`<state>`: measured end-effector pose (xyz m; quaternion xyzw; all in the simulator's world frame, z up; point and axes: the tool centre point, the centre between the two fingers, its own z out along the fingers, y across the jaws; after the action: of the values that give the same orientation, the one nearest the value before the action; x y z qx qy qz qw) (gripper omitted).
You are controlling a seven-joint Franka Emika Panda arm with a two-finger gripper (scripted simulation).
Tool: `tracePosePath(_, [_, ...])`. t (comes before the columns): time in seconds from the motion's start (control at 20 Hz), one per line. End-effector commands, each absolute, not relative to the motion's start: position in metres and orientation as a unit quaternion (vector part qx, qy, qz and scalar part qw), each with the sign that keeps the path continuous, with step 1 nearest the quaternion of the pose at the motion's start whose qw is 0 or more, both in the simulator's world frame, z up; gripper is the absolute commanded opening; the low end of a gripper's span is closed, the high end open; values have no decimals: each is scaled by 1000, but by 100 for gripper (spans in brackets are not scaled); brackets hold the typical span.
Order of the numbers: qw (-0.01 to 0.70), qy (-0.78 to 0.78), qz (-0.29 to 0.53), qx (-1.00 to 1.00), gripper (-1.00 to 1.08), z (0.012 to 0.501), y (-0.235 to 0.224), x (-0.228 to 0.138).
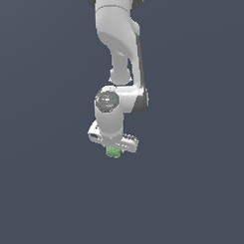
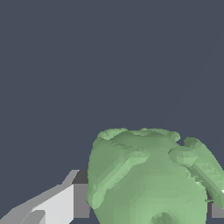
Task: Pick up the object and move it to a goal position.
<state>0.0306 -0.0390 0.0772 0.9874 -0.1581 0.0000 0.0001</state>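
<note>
Exterior view: white arm [image 1: 118,39] comes down from the top edge of the picture, its wrist pointing straight down over a plain dark grey surface [image 1: 46,186]. The gripper [image 1: 114,148] hangs at its lower end, and the light-green object [image 1: 113,152] peeks out just under it, between the fingers, near the surface's middle

Wrist view: the object [image 2: 151,179] fills much of the frame, lumpy and ridged. One grey finger [image 2: 78,197] touches its side, and a sliver of the other finger [image 2: 216,211] shows at the far side, so the gripper is closed onto the object
</note>
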Motion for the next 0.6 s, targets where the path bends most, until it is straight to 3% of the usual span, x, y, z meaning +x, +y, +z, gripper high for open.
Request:
tracePosePath(0.0, [0, -158, 0, 987, -100, 85, -51, 45])
tracePosePath(0.55, [0, -158, 0, 987, -100, 109, -87, 89])
